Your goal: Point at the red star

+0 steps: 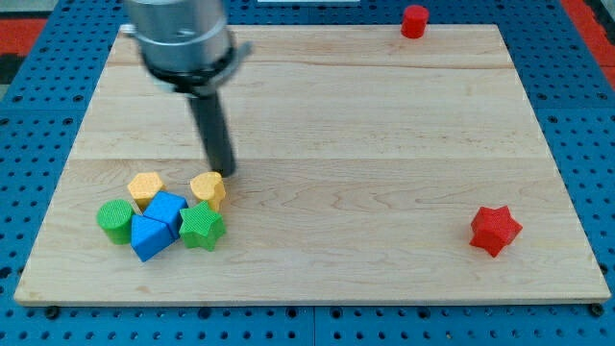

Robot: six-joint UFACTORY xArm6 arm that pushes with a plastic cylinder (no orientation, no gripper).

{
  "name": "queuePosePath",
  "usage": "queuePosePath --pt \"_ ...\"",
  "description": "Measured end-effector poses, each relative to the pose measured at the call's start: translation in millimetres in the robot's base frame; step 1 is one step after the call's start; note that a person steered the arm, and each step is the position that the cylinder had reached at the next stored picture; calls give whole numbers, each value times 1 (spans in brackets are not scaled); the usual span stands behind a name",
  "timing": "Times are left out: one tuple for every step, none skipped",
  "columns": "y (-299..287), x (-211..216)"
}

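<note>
The red star (pixel 495 230) lies near the view's bottom right of the wooden board (pixel 384 125). My tip (pixel 227 172) is far to its left, touching or just above the top edge of a yellow block (pixel 208 187). That block belongs to a cluster at the view's bottom left: a yellow hexagon-like block (pixel 146 186), two blue blocks (pixel 165 208) (pixel 149 236), a green cylinder (pixel 115 221) and a green star (pixel 201 227).
A red cylinder (pixel 414 20) stands at the board's top edge, right of centre. The board lies on a blue pegboard table (pixel 38 144). The arm's grey body (pixel 180 38) hangs over the board's top left.
</note>
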State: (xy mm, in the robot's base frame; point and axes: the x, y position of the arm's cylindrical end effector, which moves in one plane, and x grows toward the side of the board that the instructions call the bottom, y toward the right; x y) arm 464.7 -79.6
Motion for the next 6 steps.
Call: queuePosePath --pt "63 14" --pt "80 49" --pt "126 87" --pt "192 103" --pt "269 120" --pt "328 128"
